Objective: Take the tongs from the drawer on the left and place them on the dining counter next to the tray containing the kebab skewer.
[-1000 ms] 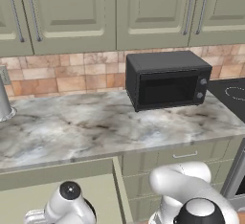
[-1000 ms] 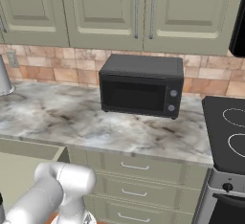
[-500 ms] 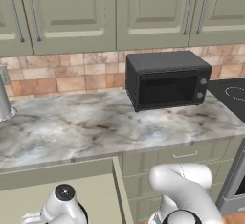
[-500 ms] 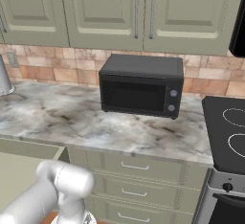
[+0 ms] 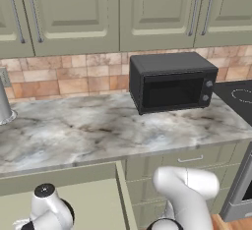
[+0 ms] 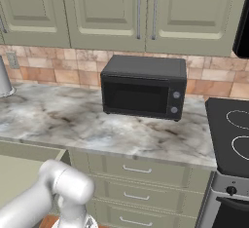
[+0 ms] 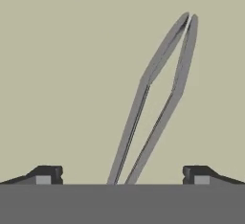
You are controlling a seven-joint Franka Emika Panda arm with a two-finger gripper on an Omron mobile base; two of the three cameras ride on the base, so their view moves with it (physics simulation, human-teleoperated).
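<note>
Grey tongs [image 7: 158, 103] lie between your wide-open fingers [image 7: 48, 174]; go straight down, then squeeze both arms together.

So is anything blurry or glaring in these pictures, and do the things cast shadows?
Hand view: the tongs look sharp against flat, even beige, with no clear shadow or glare. Left base view: the microwave is crisp, with soft, even light on the marble counter. Right base view: equally sharp, a faint dark patch under the microwave.

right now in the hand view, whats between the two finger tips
The tongs lie there on the bare drawer floor, between the open gripper tips and touched by neither.
</note>
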